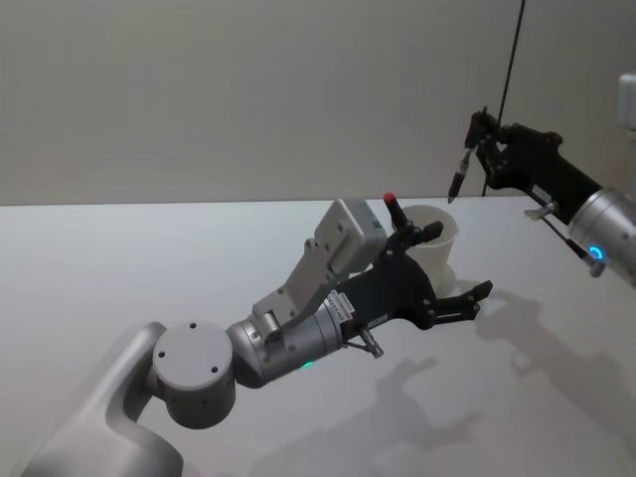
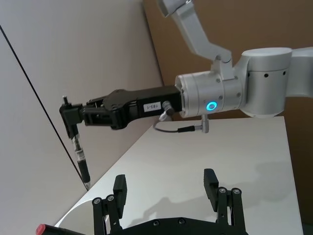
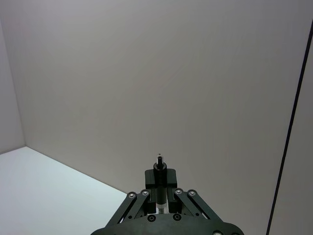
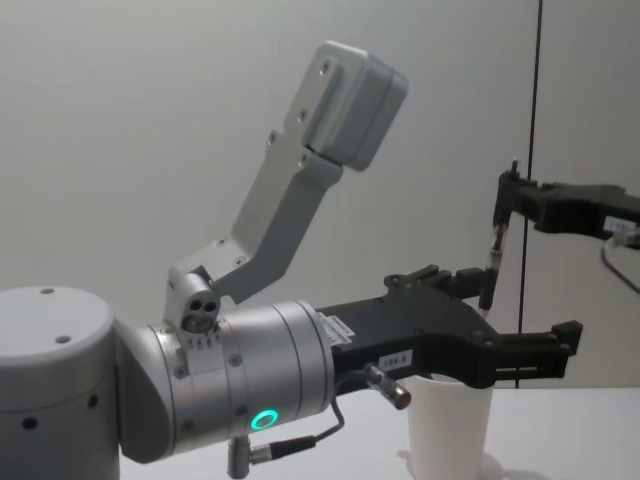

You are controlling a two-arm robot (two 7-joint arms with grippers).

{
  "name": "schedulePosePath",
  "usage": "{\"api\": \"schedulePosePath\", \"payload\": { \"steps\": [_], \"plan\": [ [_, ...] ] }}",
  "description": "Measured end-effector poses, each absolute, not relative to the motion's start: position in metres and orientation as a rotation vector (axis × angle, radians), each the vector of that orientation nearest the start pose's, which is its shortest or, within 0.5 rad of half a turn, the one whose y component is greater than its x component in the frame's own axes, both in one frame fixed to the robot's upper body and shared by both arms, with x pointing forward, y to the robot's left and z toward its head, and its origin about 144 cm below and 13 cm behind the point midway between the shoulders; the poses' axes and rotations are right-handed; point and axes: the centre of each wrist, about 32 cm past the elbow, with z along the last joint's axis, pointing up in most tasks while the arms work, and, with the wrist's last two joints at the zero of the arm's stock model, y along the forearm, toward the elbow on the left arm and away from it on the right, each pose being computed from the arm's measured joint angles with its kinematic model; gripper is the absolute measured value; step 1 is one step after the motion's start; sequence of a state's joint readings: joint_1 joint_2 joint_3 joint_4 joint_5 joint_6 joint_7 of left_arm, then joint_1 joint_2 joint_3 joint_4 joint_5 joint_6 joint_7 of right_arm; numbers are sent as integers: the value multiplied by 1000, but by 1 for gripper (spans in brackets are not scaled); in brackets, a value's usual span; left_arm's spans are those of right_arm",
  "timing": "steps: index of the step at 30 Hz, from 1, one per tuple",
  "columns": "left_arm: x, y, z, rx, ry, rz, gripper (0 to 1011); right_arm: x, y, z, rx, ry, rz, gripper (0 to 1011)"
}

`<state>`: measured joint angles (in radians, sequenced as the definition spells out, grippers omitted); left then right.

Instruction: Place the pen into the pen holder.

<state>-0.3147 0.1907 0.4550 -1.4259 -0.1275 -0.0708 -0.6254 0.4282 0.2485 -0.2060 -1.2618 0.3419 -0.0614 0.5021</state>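
The pen [image 1: 459,175], dark and slim, hangs upright with its tip down from my right gripper [image 1: 480,134], which is shut on its upper end. It is in the air above and slightly right of the pen holder [image 1: 437,246], a white paper cup standing on the table. My left gripper [image 1: 457,260] is open at the cup's rim, one finger crossing in front of it, with nothing between the fingers. The left wrist view shows the pen [image 2: 80,159] held by the right gripper [image 2: 71,115]. In the chest view the pen [image 4: 492,265] hangs higher than the cup [image 4: 450,425].
A short dark stick with a red tip [image 1: 390,199] stands at the cup's left rim. The white table [image 1: 149,268] stretches left and forward of the cup. A plain wall and a thin black cable [image 1: 512,60] are behind.
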Motion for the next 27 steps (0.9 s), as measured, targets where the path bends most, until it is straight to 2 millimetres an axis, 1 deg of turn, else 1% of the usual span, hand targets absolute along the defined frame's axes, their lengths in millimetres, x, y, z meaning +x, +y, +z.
{"api": "schedulePosePath", "payload": {
  "steps": [10,27],
  "plan": [
    [521,153,1184,54,-216,531,999,587,-254,1194,69,-83,-949,110],
    [521,153,1184,54,-216,530,1000,599,-241,1180,15,-51,-957,110]
  ]
}}
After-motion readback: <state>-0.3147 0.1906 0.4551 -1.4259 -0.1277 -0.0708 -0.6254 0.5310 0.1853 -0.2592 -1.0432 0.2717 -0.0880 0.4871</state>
